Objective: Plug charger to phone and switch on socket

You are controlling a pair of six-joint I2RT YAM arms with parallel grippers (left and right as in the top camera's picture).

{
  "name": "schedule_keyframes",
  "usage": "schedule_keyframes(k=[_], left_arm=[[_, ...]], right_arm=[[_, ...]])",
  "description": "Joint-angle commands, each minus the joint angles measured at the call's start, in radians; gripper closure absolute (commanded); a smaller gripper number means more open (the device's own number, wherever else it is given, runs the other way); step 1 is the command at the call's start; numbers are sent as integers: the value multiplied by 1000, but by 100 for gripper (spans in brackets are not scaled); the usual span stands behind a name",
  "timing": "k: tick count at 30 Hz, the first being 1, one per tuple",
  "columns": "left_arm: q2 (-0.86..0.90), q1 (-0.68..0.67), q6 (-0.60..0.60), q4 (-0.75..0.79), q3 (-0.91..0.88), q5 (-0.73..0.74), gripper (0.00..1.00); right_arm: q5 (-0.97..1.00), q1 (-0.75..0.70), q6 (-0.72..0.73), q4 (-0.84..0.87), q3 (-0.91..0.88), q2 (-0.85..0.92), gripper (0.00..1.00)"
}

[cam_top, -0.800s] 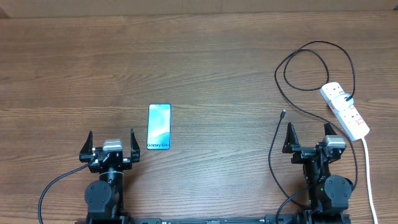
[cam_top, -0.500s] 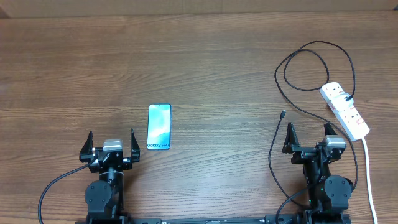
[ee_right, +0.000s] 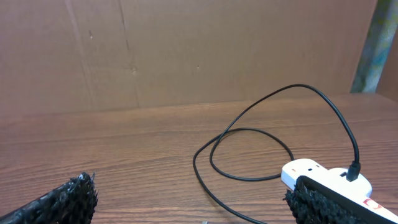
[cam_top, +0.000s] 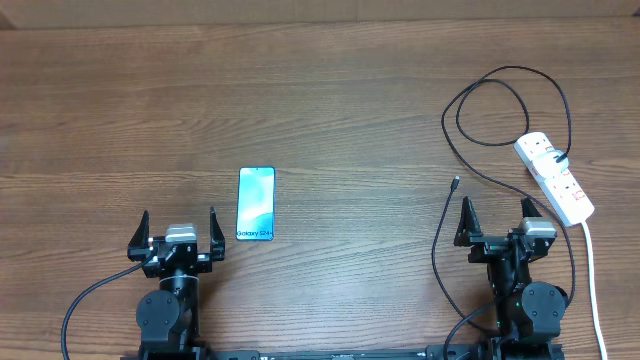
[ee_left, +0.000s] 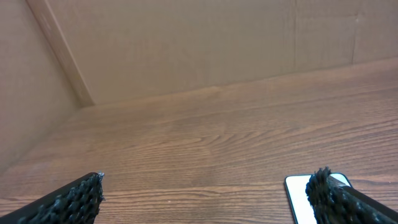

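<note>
The phone [cam_top: 256,203] lies flat on the table, screen up, just ahead and right of my left gripper [cam_top: 177,228]; its top corner shows in the left wrist view [ee_left: 303,196] behind the right fingertip. The left gripper [ee_left: 205,196] is open and empty. The white socket strip [cam_top: 554,177] lies at the far right, with the black charger cable [cam_top: 490,85] plugged into it and looping back to a free plug tip [cam_top: 455,182]. My right gripper [cam_top: 496,222] is open and empty, just behind the tip. In the right wrist view the cable [ee_right: 261,134] and strip [ee_right: 323,174] lie ahead of the gripper [ee_right: 193,199].
The strip's thick white cord [cam_top: 594,280] runs down the right edge of the table. A brown cardboard wall [ee_left: 186,43] stands along the table's far side.
</note>
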Motion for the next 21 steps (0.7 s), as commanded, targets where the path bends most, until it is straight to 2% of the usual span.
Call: schedule_keyframes(k=[1,21], left_arm=[[-12,-7,15,0,-4,11,0],[-12,-7,16,1,-4,-18,1]], right_arm=[[-5,-2,-7,5,-11,-9,0],[-5,-2,-7,5,-11,-9,0]])
